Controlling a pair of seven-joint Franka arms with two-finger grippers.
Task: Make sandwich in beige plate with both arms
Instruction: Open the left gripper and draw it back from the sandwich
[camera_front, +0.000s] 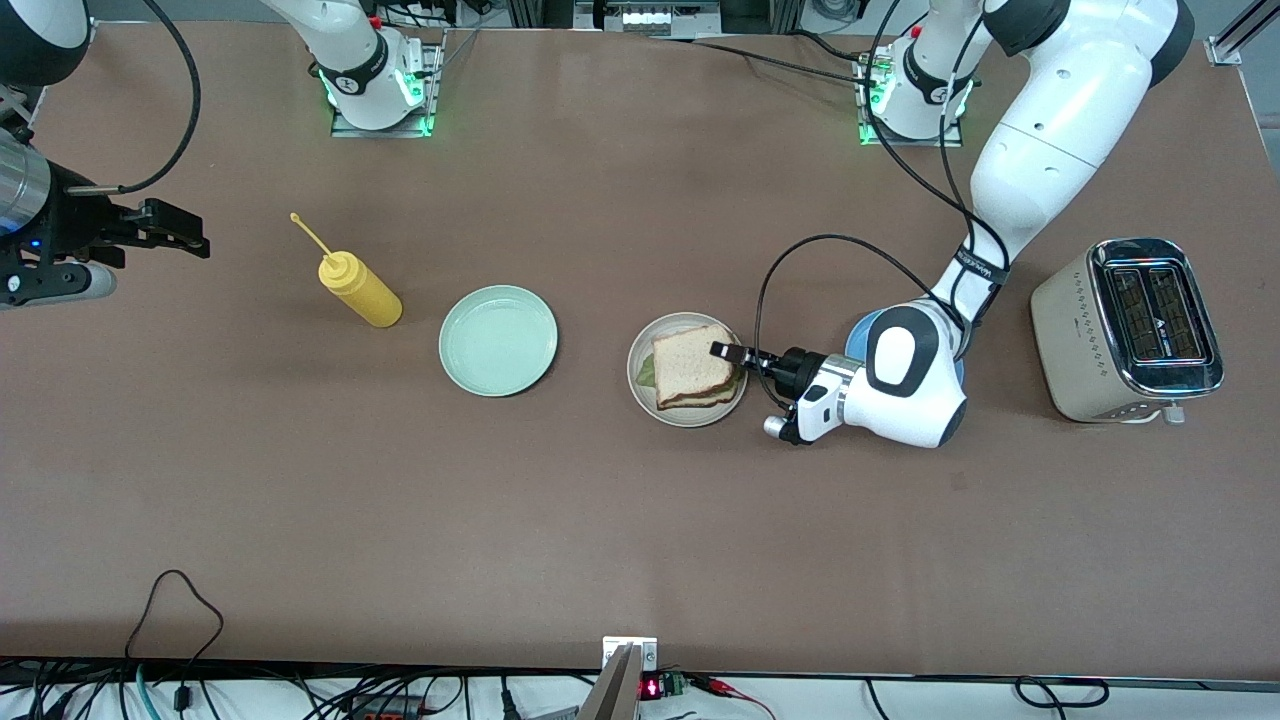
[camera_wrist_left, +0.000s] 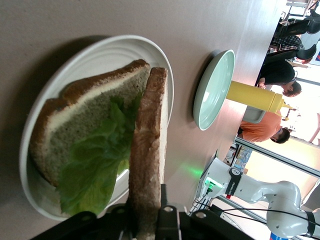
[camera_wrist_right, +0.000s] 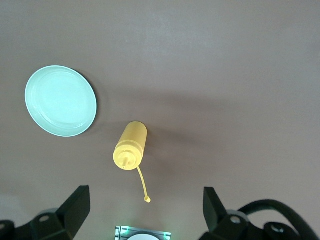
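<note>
Table (camera_front: 620, 520): a brown tabletop carrying everything listed here; no readable writing on it.
Toaster (camera_front: 1128, 330): cream and chrome, two slots, standing toward the left arm's end of the table from the beige plate; a small mark between the slots is too small to read.
Left arm (camera_front: 1050, 150): white, reaching down from its base to the beige plate; a black band on the forearm bears white lettering that cannot be made out.
Right arm (camera_front: 30, 200): waits at its own end of the table, well apart from the beige plate.
Beige plate (camera_front: 640, 395): round, pale, near the table's middle, the landmark for all else.
Sandwich (camera_front: 692, 366): on the beige plate; in the left wrist view the lower slice lies flat with the lettuce leaf (camera_wrist_left: 95, 160) on it, and the top slice (camera_wrist_left: 147, 150) leans up on edge.
Left gripper (camera_front: 735, 355): over the rim of the beige plate, its fingers nipped on the edge of the top slice.
Right gripper (camera_wrist_right: 145, 210): over bare table above the mustard bottle, fingers spread wide, holding nothing.
Mint-green plate (camera_front: 498, 340): beside the beige plate, toward the right arm's end.
Blue plate (camera_front: 858, 335): beside the beige plate toward the left arm's end, mostly hidden by the left arm's wrist.
Mustard bottle (camera_front: 358, 288): yellow, unlabelled, past the mint-green plate from the beige plate.
</note>
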